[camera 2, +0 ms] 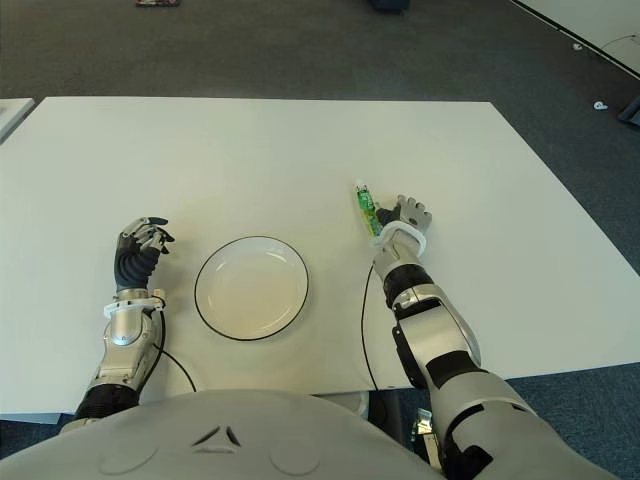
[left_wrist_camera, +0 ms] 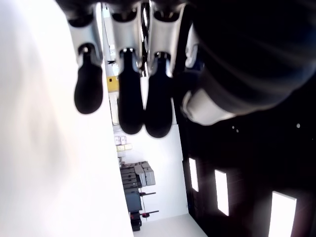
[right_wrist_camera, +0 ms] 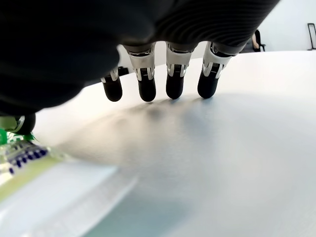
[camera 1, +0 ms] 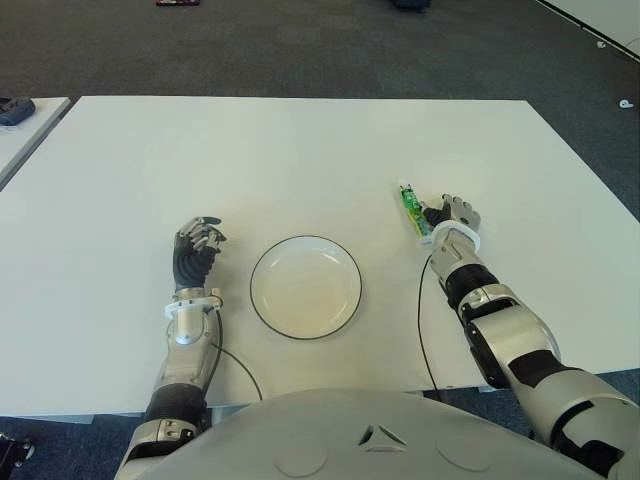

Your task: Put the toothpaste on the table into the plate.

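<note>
- Nearest the robot, on the white table (camera 1: 300,150), sits the round white plate (camera 1: 305,286) with a dark rim, between the two hands and holding nothing.
- To the left of the plate, the left hand (camera 1: 196,245) shows just beside it, with its fingers (left_wrist_camera: 131,98) curled inward and nothing held between them.
- On the right side, a little farther than the plate, the right hand (camera 2: 405,217) is low over the table with its fingers (right_wrist_camera: 175,79) spread and pointing forward, nearly level with the surface, tips close to it, grasping nothing.
- Just left of that hand lies the toothpaste (camera 1: 411,210), a green and white tube flat on the table, its long axis running near to far; the thumb side of the hand is right against it, though whether they touch cannot be told.
- Toothpaste and plate are apart, with bare table between them.
- Beyond the far table edge spreads dark carpet (camera 1: 300,45).
</note>
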### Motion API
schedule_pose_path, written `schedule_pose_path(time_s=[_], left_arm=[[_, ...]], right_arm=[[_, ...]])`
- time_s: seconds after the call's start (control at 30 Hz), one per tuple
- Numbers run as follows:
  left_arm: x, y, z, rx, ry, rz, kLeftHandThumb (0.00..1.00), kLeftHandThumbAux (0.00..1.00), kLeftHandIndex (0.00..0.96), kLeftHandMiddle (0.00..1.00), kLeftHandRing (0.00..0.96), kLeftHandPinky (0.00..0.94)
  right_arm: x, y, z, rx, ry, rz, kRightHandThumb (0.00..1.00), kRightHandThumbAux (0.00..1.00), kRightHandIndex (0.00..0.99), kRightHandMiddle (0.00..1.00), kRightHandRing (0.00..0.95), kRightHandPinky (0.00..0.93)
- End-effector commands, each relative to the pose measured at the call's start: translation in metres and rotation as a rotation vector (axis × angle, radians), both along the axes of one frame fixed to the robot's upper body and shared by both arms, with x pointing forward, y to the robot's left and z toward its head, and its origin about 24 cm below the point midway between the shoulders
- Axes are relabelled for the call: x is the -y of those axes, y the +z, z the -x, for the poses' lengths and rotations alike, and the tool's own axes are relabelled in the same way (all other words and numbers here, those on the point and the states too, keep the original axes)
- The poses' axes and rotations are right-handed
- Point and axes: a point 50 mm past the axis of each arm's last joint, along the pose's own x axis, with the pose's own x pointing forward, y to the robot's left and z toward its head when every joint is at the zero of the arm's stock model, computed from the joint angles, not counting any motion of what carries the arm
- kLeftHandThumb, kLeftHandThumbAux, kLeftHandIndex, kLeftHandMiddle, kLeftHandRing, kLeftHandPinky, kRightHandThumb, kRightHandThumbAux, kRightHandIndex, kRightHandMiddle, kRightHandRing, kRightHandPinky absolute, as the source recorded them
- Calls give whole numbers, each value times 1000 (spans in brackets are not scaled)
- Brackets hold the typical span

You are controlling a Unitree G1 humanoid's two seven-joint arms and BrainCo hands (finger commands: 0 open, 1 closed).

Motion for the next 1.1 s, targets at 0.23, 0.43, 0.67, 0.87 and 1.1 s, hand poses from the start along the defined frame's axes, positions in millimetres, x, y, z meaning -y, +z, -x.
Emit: schedule_pose_path(time_s=[0.23,0.43,0.67,0.87,1.1], left_arm=[[2,-12,11,-61,18,16,696,720,433,633,631,629],[3,-11,11,-58,19,16,695,719,432,612,618,618],[2,-11,9,-57,15,14,696,719,432,616,617,622],[2,-11,9,-63,9,13,697,719,432,621,619,625],[1,-13,9,-79,15,5,697,719,432,615,615,613]], right_arm=[[-5,-26,20,-168,9,8,407,178,0,0,0,0],[-15,-24,15,-173,63,-2,385,188,0,0,0,0],[-24,-18,7,-122,79,-102,326,228,0,0,0,0],[-28,-8,0,-80,83,-201,226,256,0,0,0,0],[-31,11,-7,48,57,-346,132,265,0,0,0,0]])
